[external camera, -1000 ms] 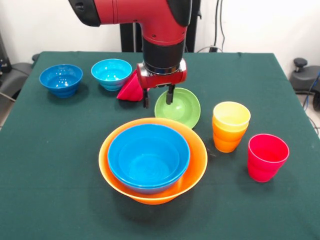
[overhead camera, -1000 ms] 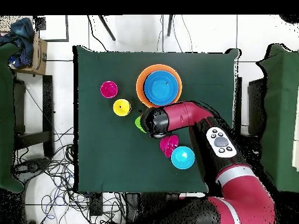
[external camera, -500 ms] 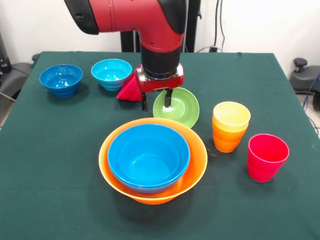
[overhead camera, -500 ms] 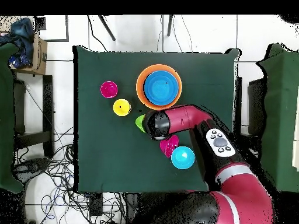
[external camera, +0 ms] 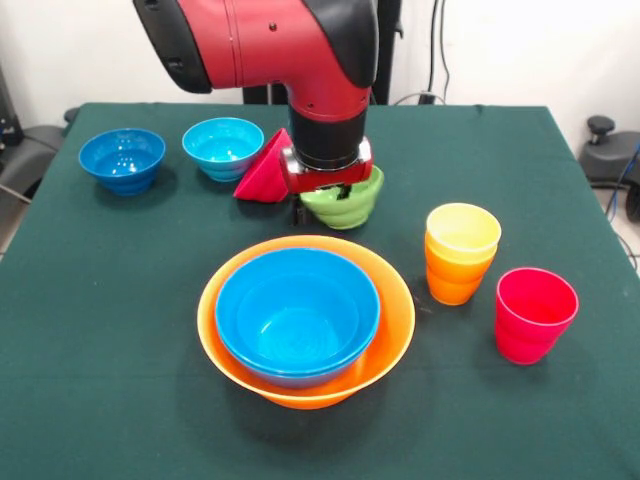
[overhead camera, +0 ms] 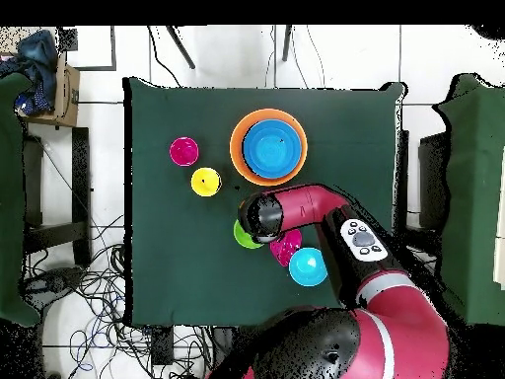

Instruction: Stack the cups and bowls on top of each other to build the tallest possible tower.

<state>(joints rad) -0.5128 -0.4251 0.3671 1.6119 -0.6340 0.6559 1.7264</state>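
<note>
A small green bowl sits tilted on the green cloth, and my gripper is lowered onto its near-left rim. In front of it a large blue bowl is nested in the very large orange bowl. To the right, a yellow cup sits inside an orange cup, with a red cup beside them. A red bowl lies tipped beside the gripper.
A light-blue bowl and a dark-blue bowl stand upright at the back left of the front view. The arm hides the dark-blue bowl from overhead. The table has a cloth-covered edge on every side.
The green bowl was tilted with its inside facing the camera; it now tilts away from the camera and has shifted slightly back. The gripper has come down lower onto it.
</note>
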